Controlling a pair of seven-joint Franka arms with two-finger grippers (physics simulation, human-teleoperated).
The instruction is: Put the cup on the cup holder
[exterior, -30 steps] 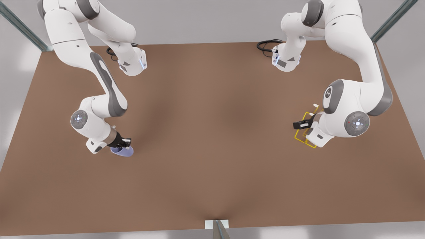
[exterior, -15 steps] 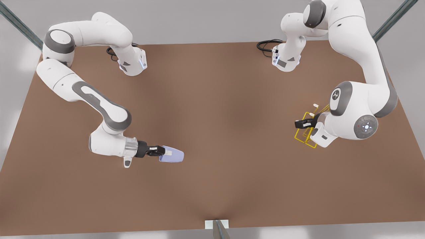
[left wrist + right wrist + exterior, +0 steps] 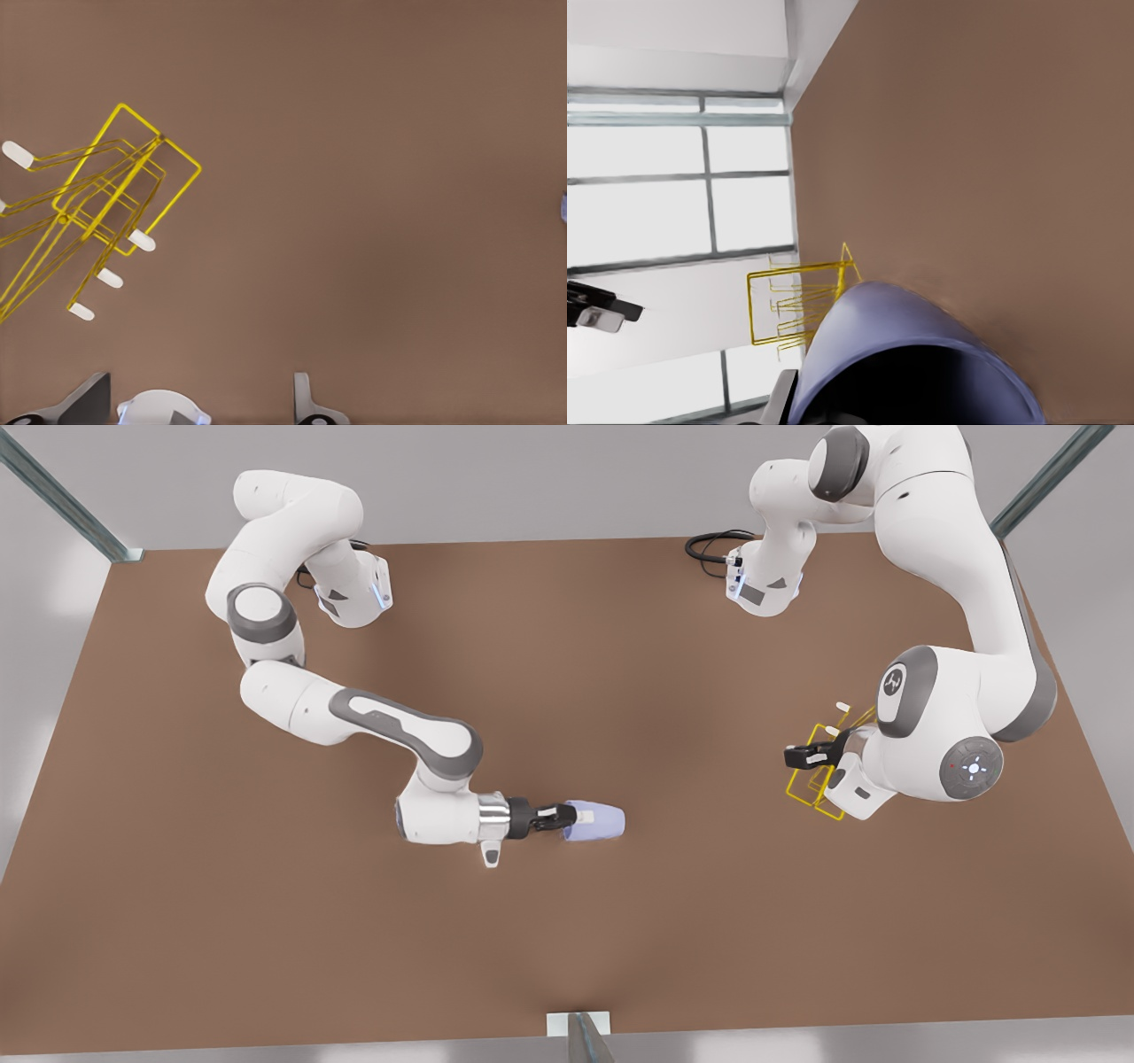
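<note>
The cup [image 3: 599, 821] hung mid-frame in the right gripper [image 3: 560, 816]; the cup holder [image 3: 816, 778] stood right of it, beneath the left gripper [image 3: 797, 757].

R hand [image 3: 567, 817] w/ cup [image 3: 598, 822] swung from front view's left toward center, prob. lying sideways now.

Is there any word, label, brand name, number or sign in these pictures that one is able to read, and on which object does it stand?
No words or numbers can be read.
One round emblem stands on the grey joint cover of the arm above the cup holder; it reads as a sign, not as letters.
The cup, held in the right gripper, is plain.
The table carries no mark.
</note>
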